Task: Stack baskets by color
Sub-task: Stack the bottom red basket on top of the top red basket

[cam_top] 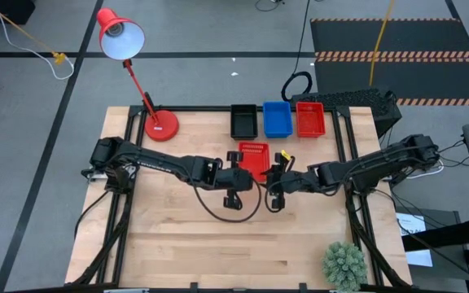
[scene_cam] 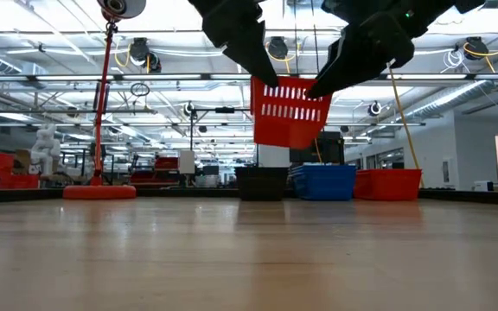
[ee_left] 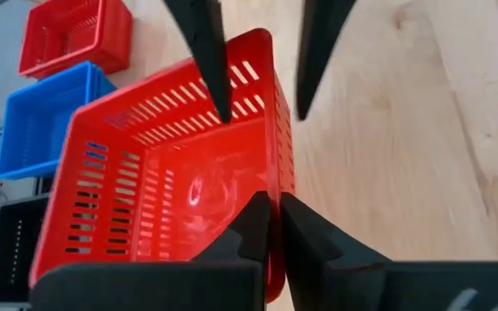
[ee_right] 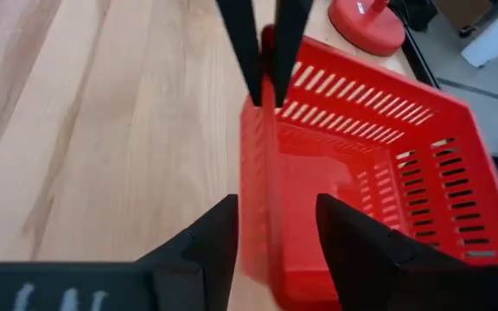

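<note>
Red basket (scene_cam: 289, 111) aloft, left claw (ee_left: 274, 226) pinching wall

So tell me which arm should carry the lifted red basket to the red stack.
Right, probably. The left pincer is shut on the red basket's wall, holding it aloft; the right pincer straddles the same wall, closing. The red stack is behind.

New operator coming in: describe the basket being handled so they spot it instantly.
Find the row of baskets at the table's far edge. Just nearer, the lone red basket hangs between the left gripper and right gripper, the only one off the wood.
</note>
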Motion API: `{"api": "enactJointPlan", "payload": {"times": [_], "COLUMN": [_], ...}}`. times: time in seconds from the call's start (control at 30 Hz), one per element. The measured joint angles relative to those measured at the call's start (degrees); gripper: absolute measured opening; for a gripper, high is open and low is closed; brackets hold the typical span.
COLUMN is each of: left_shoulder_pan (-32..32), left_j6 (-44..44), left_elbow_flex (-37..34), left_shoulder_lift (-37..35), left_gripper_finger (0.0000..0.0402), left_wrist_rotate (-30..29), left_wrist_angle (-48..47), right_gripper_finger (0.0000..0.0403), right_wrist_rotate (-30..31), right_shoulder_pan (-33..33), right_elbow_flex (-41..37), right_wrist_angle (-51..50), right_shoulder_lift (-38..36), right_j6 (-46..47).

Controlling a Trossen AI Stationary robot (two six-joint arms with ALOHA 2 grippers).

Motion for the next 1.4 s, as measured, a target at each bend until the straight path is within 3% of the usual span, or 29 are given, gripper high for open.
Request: {"api": "enactJointPlan", "payload": {"times": [0.17,0.53,0.63,0.73,0.97,1.2,1.4], "left_shoulder_pan": [-0.14,-1.21,-1.55,-1.64,-1.80,-0.30,1.38], "left_j6": [1.15,3.39,3.29,2.48,1.51,-5.70,-9.67], "left_elbow_flex": [0.00,0.00,0.00,0.09,0.07,-0.18,-5.70], "left_shoulder_lift": [0.00,0.00,0.00,-0.07,-2.39,-7.32,-10.76], "left_gripper_finger": [0.0008,0.0024,0.0047,0.0097,0.0198,0.0213,0.0214], "left_wrist_rotate": [0.13,-0.26,0.05,-0.19,-11.78,-13.57,-13.61], "left_wrist_angle": [0.95,2.67,4.80,5.22,1.77,-6.20,-8.09], "right_gripper_finger": [0.0109,0.0007,0.0008,0.0011,0.0004,0.0007,0.0007], "right_wrist_rotate": [-0.16,-2.39,-3.10,-3.15,-3.20,-3.23,-3.35], "right_shoulder_pan": [-0.04,-0.07,-0.08,-0.36,-1.17,-3.87,-8.15], "right_elbow_flex": [0.02,0.02,0.02,-0.01,-0.01,-0.03,-0.03], "right_wrist_angle": [-0.07,-0.32,-0.41,-1.37,-8.48,-18.82,-21.61], "right_shoulder_lift": [0.02,0.02,0.00,0.04,-0.20,-5.06,-13.44], "right_j6": [-0.20,-1.55,-2.52,-3.95,-9.13,-14.41,-22.17]}}
